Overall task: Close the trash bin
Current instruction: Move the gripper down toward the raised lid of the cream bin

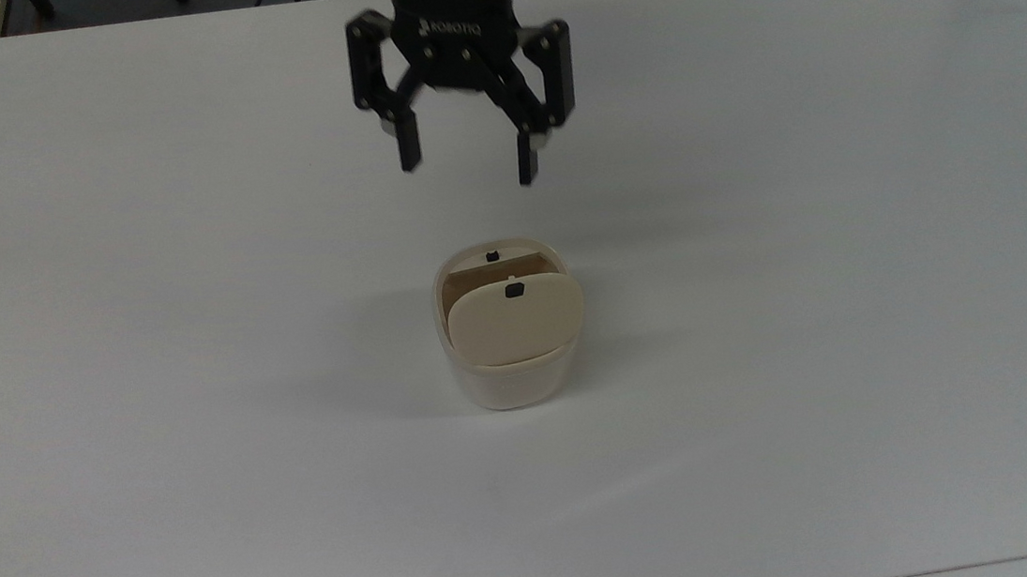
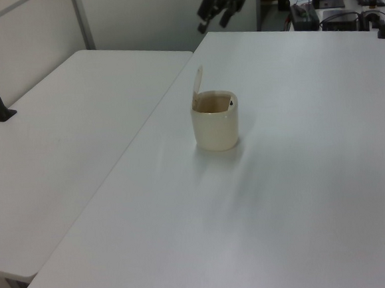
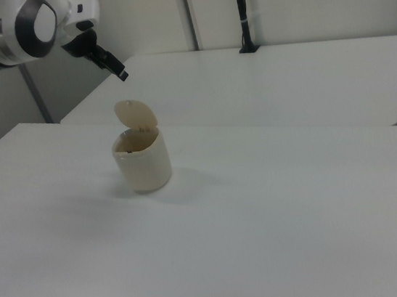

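Cream rounded-square plastic trash bin [image 1: 511, 378], flat lid [image 1: 517, 321] raised.

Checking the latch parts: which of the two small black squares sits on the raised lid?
The black square nearer the top view's bottom edge, on the lid. The other sits on the trash bin rim.

Only readable text: white "ROBOTIQ" brand mark on the black gripper [image 1: 467, 168] body, seen in the top view, just above where the finger linkages fork. Bin [image 1: 510, 376], lid [image 1: 515, 319] and table [image 1: 191, 263]: no legible print.
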`<control>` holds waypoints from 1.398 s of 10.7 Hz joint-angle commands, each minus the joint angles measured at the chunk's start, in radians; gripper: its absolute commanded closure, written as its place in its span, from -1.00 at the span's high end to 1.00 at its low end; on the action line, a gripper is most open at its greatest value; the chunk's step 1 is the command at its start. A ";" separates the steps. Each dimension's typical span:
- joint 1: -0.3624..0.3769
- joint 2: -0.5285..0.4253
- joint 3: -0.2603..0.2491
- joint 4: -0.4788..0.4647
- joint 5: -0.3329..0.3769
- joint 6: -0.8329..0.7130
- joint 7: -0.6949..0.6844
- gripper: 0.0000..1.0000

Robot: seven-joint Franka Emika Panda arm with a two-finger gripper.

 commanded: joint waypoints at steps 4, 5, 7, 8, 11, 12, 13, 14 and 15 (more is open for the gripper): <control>0.119 0.167 -0.085 0.100 -0.063 0.150 0.394 -1.00; 0.151 0.194 -0.117 0.112 -0.063 0.152 0.440 -1.00; 0.155 0.217 -0.120 0.128 -0.066 0.155 0.473 -1.00; 0.155 0.221 -0.120 0.125 -0.079 0.155 0.473 -1.00; 0.147 0.225 -0.119 0.103 -0.104 0.155 0.454 -1.00; 0.147 0.224 -0.119 0.097 -0.104 0.153 0.416 -1.00; 0.147 0.224 -0.119 0.090 -0.104 0.153 0.390 -1.00; 0.145 0.219 -0.119 0.079 -0.106 0.147 0.369 -1.00; 0.148 0.210 -0.119 0.064 -0.102 0.139 0.324 -1.00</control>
